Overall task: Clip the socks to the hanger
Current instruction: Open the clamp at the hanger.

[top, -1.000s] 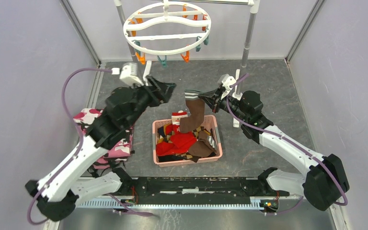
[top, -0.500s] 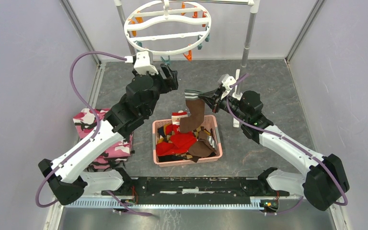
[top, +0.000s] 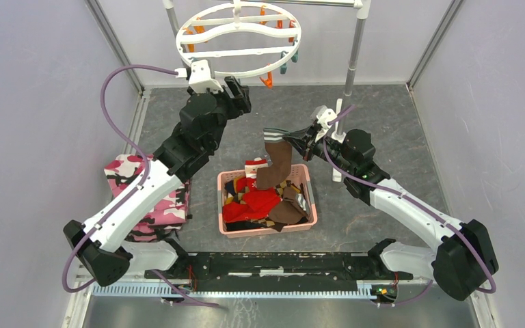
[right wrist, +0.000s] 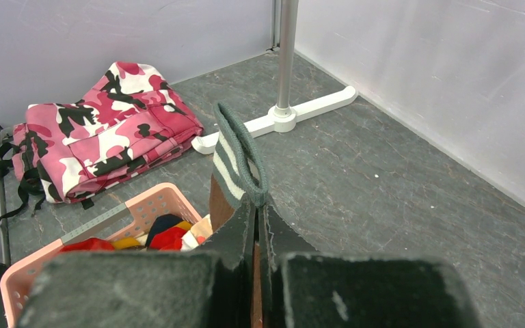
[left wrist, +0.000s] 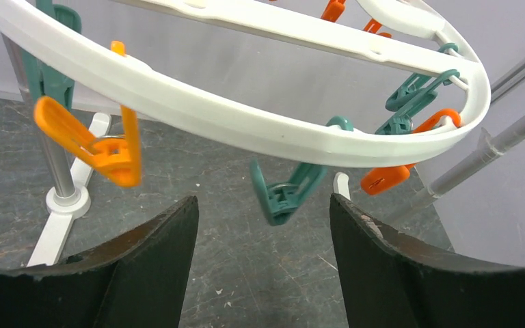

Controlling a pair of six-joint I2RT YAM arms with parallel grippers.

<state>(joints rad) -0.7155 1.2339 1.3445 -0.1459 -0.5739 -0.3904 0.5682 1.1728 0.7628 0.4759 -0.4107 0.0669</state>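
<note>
Showing both arms raised above the table. The left gripper [top: 239, 94], jaws spread wide and holding nothing, points about level, just below the near rim of the hanger [top: 246, 73]. In the left wrist view the white ring arcs just above and beyond the fingertips. A teal clip [left wrist: 288, 193] hangs in line with the gap between the jaws, apart from both, and an orange clip [left wrist: 102, 147] hangs above the finger at the left of that view.

The right gripper [top: 294, 140], jaws pressed together, pinches a dark brown sock [top: 277, 164] by the edge of its grey-and-white striped cuff [right wrist: 239, 160]. The cuff stands up past the fingertips. The leg hangs below them, its foot reaching the heap of socks in the pink basket [top: 266, 231] beneath and nearer than this gripper. Beyond its tips stands the rack pole [right wrist: 286, 55]; a folded camouflage garment [right wrist: 109, 137] lies well off to their left.
</note>
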